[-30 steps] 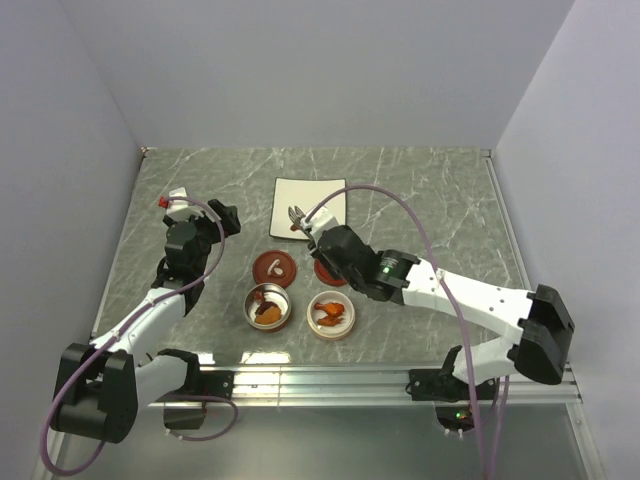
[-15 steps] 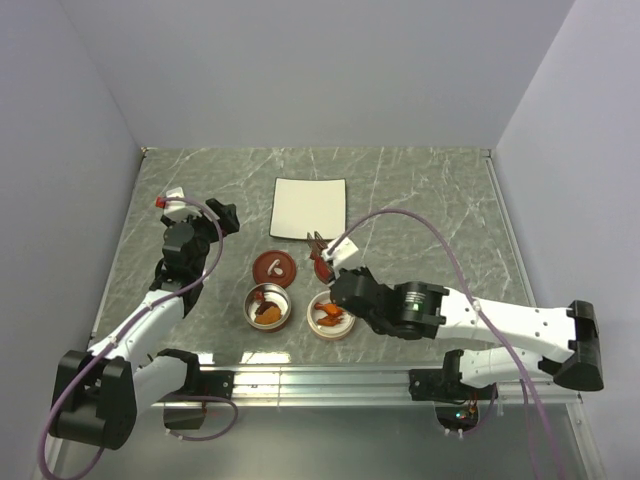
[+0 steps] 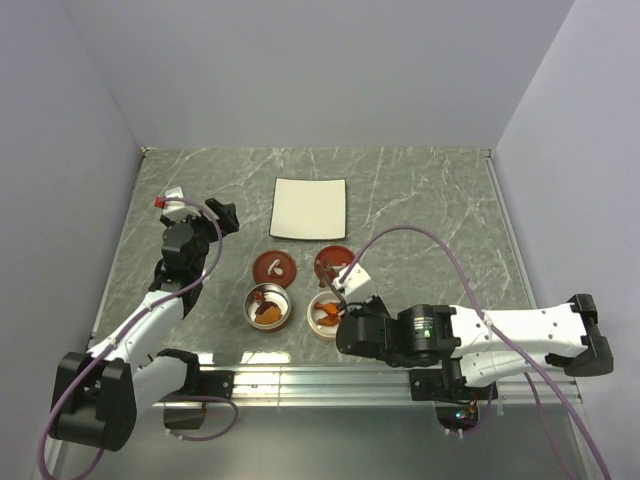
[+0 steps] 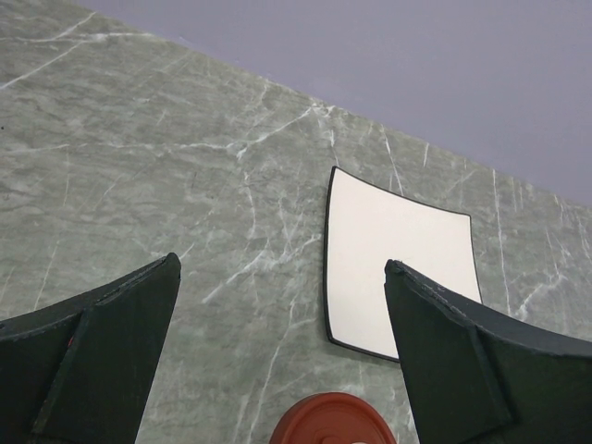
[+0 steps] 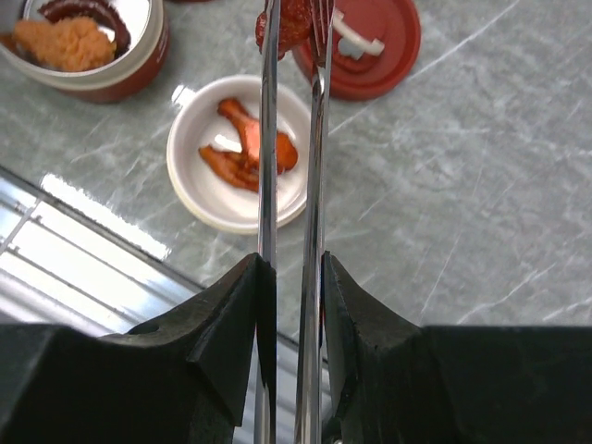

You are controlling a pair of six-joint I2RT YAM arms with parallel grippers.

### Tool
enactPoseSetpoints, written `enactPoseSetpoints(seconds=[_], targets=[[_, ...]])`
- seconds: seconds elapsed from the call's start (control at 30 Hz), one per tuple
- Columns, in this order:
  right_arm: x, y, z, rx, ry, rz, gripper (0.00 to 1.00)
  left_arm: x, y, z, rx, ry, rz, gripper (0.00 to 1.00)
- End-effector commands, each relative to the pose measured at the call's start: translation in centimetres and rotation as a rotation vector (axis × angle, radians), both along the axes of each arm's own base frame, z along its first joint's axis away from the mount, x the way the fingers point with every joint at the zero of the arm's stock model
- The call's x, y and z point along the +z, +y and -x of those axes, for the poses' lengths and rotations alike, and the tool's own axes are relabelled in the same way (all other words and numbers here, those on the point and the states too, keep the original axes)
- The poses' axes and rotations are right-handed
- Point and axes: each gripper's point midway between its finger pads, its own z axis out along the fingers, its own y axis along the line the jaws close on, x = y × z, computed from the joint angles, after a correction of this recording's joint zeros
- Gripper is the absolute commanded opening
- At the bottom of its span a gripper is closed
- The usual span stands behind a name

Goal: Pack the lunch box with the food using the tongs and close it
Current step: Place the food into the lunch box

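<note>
My right gripper (image 5: 294, 266) is shut on the thin metal tongs (image 5: 268, 139), whose tips pinch a red morsel of food (image 5: 282, 23) above a red lid (image 5: 370, 42). Below the tongs stands a white lunch box bowl (image 5: 199, 180) holding orange food pieces (image 5: 250, 148). A red lunch box container (image 5: 129, 69) with orange and brown food stands beside it. From above, the right gripper (image 3: 349, 300) hangs over the white bowl (image 3: 318, 318), partly hiding it. My left gripper (image 3: 222, 213) stands open and holds nothing, left of the bare white plate (image 3: 310, 208).
Two red lids with white handles (image 3: 273, 265) (image 3: 331, 261) lie between the plate and the containers. The left wrist view shows the plate (image 4: 398, 259) and one lid's edge (image 4: 333, 424). A metal rail (image 3: 330, 380) runs along the near edge.
The right arm has drawn back from the plate toward the near edge, carrying the red morsel in the tongs to above the edge of the right red lid. The plate is now bare. The left arm has not moved.
</note>
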Motion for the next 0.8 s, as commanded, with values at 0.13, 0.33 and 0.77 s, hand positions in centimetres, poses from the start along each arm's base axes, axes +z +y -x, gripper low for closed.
enactPoseSetpoints(seconds=[0.13,0.33,0.77], targets=[[0.4,-0.1,1.4,-0.033,-0.018,-0.031,0.39,1.6,0.1,0.1,0.001,-0.055,0.009,0.99],[-0.4,0.6,2.1,-0.011,-0.006,-0.004,0.39,1.7,0.2,0.2,0.003,-0.06,0.011,0.99],[-1.6,1.0,2.8,-0.002,0.026,0.02,0.42,1.7,0.2,0.3,0.001,-0.062,0.013,1.0]])
